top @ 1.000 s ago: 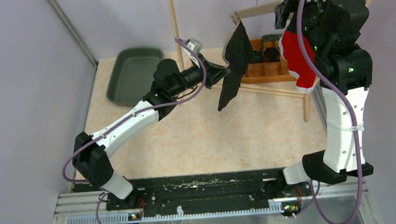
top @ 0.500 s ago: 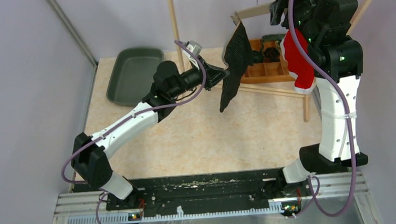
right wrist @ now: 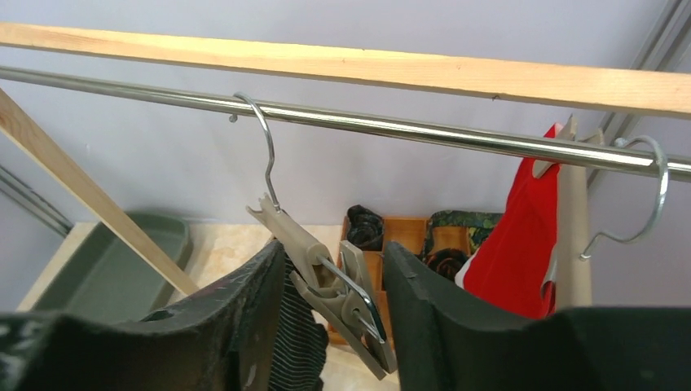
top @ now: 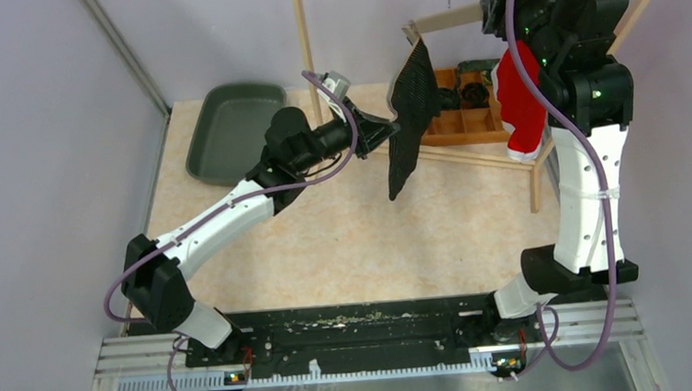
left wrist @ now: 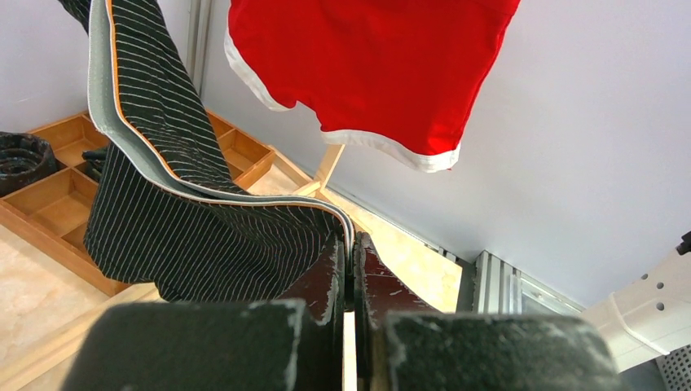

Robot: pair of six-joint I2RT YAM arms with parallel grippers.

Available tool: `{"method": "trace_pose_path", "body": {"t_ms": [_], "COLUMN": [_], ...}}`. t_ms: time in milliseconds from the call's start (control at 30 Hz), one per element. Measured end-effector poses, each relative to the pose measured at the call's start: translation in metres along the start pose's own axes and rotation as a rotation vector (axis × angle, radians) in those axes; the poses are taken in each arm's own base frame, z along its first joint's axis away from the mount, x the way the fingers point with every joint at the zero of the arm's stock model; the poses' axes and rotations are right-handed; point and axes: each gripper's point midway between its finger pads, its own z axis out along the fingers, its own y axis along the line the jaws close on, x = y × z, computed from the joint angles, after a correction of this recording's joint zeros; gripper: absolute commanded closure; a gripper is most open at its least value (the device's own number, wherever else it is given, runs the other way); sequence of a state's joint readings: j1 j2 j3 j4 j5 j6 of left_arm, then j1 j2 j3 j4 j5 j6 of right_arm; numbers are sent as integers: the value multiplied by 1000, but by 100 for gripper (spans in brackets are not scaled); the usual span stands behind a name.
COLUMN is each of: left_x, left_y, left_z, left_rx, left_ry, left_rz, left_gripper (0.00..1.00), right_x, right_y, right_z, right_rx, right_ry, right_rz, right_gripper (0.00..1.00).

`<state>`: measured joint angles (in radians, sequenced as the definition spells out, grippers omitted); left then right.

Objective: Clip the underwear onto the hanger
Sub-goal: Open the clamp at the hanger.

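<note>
The pale table point(top: 346, 241) spreads below the clip hanger point(right wrist: 305, 240); the wooden rack point(top: 302, 33) carries the metal rail point(right wrist: 407, 126) over which that hanger hooks; a green tray point(top: 232, 130) lies well apart from the hanger, toward the left arm's side; a wooden organiser point(top: 466, 123) sits beneath the hanger; the striped underwear point(left wrist: 163, 220) drapes down from just under the hanger's end; red underwear point(left wrist: 367, 65) hangs beside the hanger; the left gripper point(left wrist: 350, 248), below the hanger, is pinched tight on the striped underwear's waistband; the right gripper point(right wrist: 336, 269) stands with jaws apart, straddling the hanger's clip point(right wrist: 354, 305).
</note>
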<state>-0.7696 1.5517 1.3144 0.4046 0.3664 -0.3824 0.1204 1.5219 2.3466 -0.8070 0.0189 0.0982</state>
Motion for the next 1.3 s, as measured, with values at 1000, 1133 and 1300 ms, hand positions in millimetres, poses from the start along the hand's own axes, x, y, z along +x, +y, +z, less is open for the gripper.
{"method": "trace_pose_path", "body": {"t_ms": [1000, 1133, 1300], "left_x": [-44, -42, -33], "left_y": [-41, -56, -72], "left_z": [23, 39, 62], "left_rx": [41, 44, 18], "left_ry": [-86, -81, -54], "left_rz": [62, 82, 117], "left_gripper": [100, 100, 100], "right_x": [19, 20, 17], "right_y": [22, 26, 34], "right_z": [0, -3, -8], "right_rx": [-125, -136, -146], "right_ry": [-16, -31, -43], "right_rz": [71, 77, 77], "right_gripper": [100, 100, 100]}}
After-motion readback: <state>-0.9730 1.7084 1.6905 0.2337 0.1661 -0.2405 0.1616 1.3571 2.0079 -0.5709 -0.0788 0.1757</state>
